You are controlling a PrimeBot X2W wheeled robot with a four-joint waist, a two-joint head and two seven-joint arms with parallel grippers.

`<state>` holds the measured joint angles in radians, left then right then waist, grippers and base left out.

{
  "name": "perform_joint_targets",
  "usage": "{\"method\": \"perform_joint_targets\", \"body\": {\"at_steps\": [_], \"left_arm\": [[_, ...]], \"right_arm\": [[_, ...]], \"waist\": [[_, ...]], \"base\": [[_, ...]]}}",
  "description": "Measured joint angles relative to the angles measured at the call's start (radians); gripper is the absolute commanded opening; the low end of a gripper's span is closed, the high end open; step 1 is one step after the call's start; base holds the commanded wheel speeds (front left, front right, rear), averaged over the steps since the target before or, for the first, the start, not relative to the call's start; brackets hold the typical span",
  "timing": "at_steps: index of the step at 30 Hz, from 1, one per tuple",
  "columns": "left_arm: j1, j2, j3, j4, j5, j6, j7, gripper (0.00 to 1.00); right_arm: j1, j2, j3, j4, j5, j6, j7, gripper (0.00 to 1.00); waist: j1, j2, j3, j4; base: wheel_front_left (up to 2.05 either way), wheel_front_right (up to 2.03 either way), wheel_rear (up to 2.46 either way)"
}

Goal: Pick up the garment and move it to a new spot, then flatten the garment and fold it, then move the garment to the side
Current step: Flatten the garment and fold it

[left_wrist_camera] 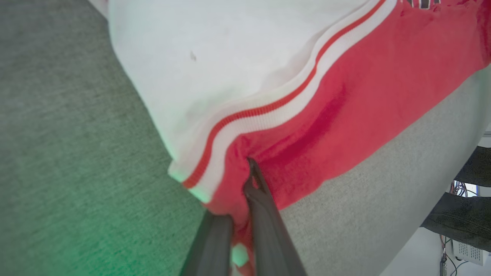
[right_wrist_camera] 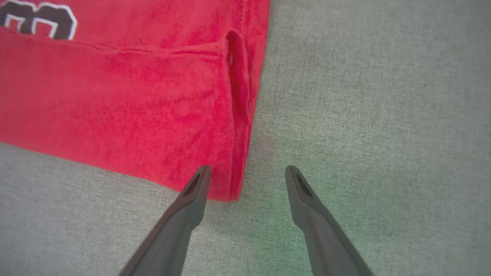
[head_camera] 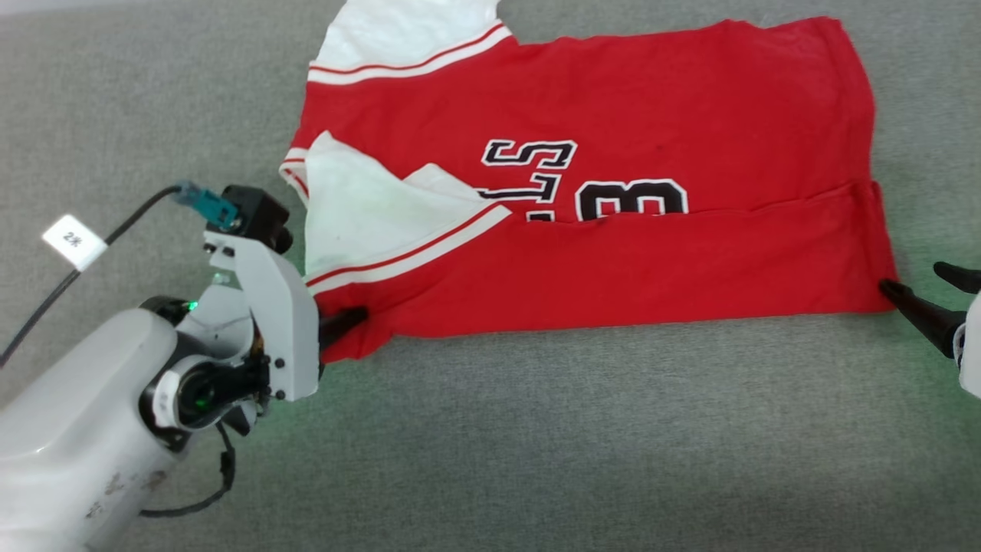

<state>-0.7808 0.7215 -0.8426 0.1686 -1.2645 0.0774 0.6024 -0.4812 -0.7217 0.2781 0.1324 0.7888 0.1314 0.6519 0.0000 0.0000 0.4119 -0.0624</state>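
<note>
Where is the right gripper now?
At the head view's right edge, the right gripper stands open at the garment's near right corner, one finger over red fabric, one over the grey surface.

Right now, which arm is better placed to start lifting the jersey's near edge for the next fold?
Left. The left gripper is shut on the near left corner of the jersey. The right gripper stands open, straddling the near right corner without pinching it, so it must close first.

One garment [head_camera: 613, 261], two end effectors [head_camera: 354, 315] [head_camera: 912, 277]
</note>
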Motion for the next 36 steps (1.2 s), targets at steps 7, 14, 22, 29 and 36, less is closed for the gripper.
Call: {"method": "perform_joint_targets", "body": {"at_steps": [7,14,22,29,36], "left_arm": [[-0.029,-0.042,-0.003,0.014,0.008,-0.022,-0.015,0.00],[-0.036,-0.063,-0.002,0.036,0.011,-0.044,-0.041,0.00],[0.067,-0.028,0.025,-0.006,-0.013,-0.061,-0.125,0.00],[0.196,0.042,0.023,-0.149,-0.023,-0.029,-0.170,0.00],[0.299,0.103,0.029,-0.291,-0.020,0.023,-0.226,0.00]], "right_arm": [[-0.051,0.004,0.029,0.053,0.014,0.000,0.063,0.71],[-0.065,-0.009,0.058,0.058,0.048,0.000,0.067,0.00],[-0.026,-0.039,0.078,0.058,0.074,0.000,0.040,0.00],[0.048,-0.090,0.088,0.027,0.109,0.000,0.035,0.00],[0.152,-0.153,0.060,-0.032,0.127,0.000,0.039,0.00]], "waist": [[-0.0001,0.0000,0.027,0.029],[-0.0001,0.0001,0.034,0.049],[0.0000,0.0000,-0.015,0.050],[-0.0001,0.0000,-0.057,0.065],[0.0000,0.0001,-0.069,0.081]], "base": [[0.00,0.00,0.00],[0.00,0.00,0.00],[0.00,0.00,0.00],[0.00,0.00,0.00],[0.00,0.00,0.00]]}}
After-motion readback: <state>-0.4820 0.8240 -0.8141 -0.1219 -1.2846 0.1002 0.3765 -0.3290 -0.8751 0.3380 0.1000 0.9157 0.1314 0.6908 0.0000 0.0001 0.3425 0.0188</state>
